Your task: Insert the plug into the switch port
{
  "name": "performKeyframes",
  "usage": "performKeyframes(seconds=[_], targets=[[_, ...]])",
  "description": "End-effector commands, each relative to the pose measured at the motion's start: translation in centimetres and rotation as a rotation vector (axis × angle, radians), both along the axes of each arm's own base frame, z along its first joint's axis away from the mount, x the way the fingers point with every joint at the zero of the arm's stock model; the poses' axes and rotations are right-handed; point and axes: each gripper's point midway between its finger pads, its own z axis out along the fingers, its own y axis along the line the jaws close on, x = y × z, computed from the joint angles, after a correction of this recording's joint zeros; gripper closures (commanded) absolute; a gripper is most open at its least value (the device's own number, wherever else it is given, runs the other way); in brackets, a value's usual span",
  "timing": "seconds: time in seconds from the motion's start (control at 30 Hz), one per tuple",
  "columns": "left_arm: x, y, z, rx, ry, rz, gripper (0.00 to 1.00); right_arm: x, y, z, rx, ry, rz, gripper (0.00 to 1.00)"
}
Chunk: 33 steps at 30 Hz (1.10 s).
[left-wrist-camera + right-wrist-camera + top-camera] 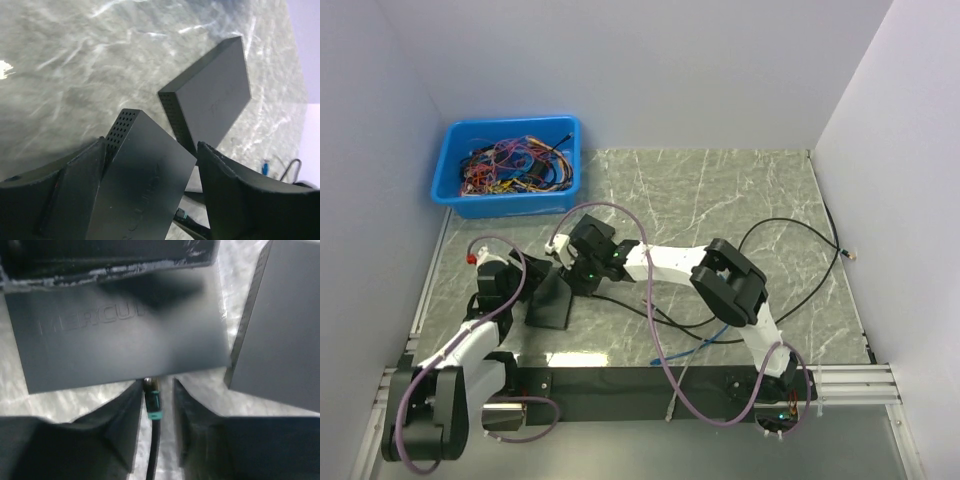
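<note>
Two black switches: one [135, 185] between open left jaws [150, 192], second [212, 95] just beside on marble surface [75, 65]. One plug [152, 400], dark with teal boot, black cable, between open right jaws [154, 412], tip at edge of first switch. One blue bin [508, 165] of wires, far left corner.

The switch [120, 335] is a flat dark grey box with raised letters on its top, lying on the marble table. The plug [151, 390], with a green boot and black cable [154, 450], sits at its near edge.
</note>
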Motion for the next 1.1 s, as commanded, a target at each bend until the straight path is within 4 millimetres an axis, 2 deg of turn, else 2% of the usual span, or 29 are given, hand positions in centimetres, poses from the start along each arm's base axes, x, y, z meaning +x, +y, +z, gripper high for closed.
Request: performKeyframes(seconds=[0.0, 0.13, 0.23, 0.33, 0.37, 0.4, 0.43, 0.5, 0.57, 0.6, 0.63, 0.67, 0.7, 0.77, 0.8, 0.87, 0.9, 0.93, 0.97, 1.0, 1.07], targets=[[-3.7, -2.4, -2.1, -0.063, 0.193, -0.087, 0.21, 3.5, 5.2, 10.2, 0.365, -0.241, -0.036, 0.57], [-2.5, -1.1, -0.4, 0.009, 0.168, -0.056, 0.17, 2.7, 2.9, 8.8, 0.329, -0.221, -0.072, 0.45], [-1.5, -0.3, 0.6, 0.043, 0.151, -0.042, 0.17, 1.8, 1.3, 9.0, 0.330, -0.210, -0.092, 0.39], [-0.7, 0.2, 1.0, 0.066, 0.142, -0.037, 0.16, 1.2, -0.5, 10.3, 0.341, -0.210, -0.133, 0.32], [-0.3, 1.0, 1.0, 0.072, 0.139, -0.013, 0.16, 1.1, -1.0, 10.9, 0.348, -0.215, -0.149, 0.29], [-0.1, 1.1, 0.9, 0.074, 0.140, -0.013, 0.17, 0.8, -1.9, 10.6, 0.335, -0.211, -0.168, 0.26], [0.0, 1.1, 1.0, 0.079, 0.137, -0.020, 0.17, 1.1, -2.7, 12.3, 0.357, -0.232, -0.209, 0.25], [0.7, 1.4, 1.6, 0.080, 0.111, -0.014, 0.17, 1.3, -4.0, 13.5, 0.357, -0.263, -0.251, 0.21], [1.0, 1.5, 2.1, 0.083, 0.094, -0.016, 0.18, 1.7, -6.3, 14.6, 0.330, -0.264, -0.366, 0.19], [0.9, 1.5, 2.2, 0.081, 0.092, -0.017, 0.18, 1.5, -7.7, 13.8, 0.284, -0.253, -0.395, 0.19], [0.9, 1.5, 2.4, 0.082, 0.086, -0.018, 0.18, 1.2, -8.7, 14.9, 0.297, -0.250, -0.432, 0.19], [0.9, 1.4, 3.0, 0.081, 0.067, -0.022, 0.18, 1.1, -9.7, 14.8, 0.278, -0.245, -0.467, 0.19], [0.8, 1.4, 3.2, 0.079, 0.058, -0.024, 0.18, 0.2, -11.3, 14.3, 0.237, -0.211, -0.499, 0.19], [0.5, 1.2, 3.6, 0.072, 0.037, -0.026, 0.18, -1.2, -12.6, 13.3, 0.185, -0.169, -0.509, 0.19], [0.4, 1.0, 3.8, 0.064, 0.029, -0.034, 0.18, -2.6, -14.0, 12.0, 0.107, -0.121, -0.516, 0.20], [0.2, 0.8, 4.2, 0.056, 0.010, -0.040, 0.18, -5.4, -14.5, 10.8, 0.034, -0.063, -0.475, 0.22], [0.2, 0.8, 4.4, 0.055, 0.003, -0.042, 0.19, -7.5, -15.1, 9.7, -0.036, 0.009, -0.445, 0.24], [0.1, 0.6, 4.6, 0.050, -0.006, -0.046, 0.19, -9.2, -15.2, 9.1, -0.072, 0.035, -0.414, 0.25], [0.1, 0.6, 4.7, 0.048, -0.010, -0.049, 0.19, -11.7, -15.0, 8.5, -0.109, 0.046, -0.359, 0.25], [0.1, 0.6, 4.7, 0.048, -0.012, -0.052, 0.19, -12.7, -16.0, 7.6, -0.177, 0.047, -0.387, 0.24], [-0.3, 0.3, 4.3, 0.041, 0.008, -0.062, 0.20, -14.3, -16.5, 7.1, -0.226, 0.075, -0.391, 0.23]])
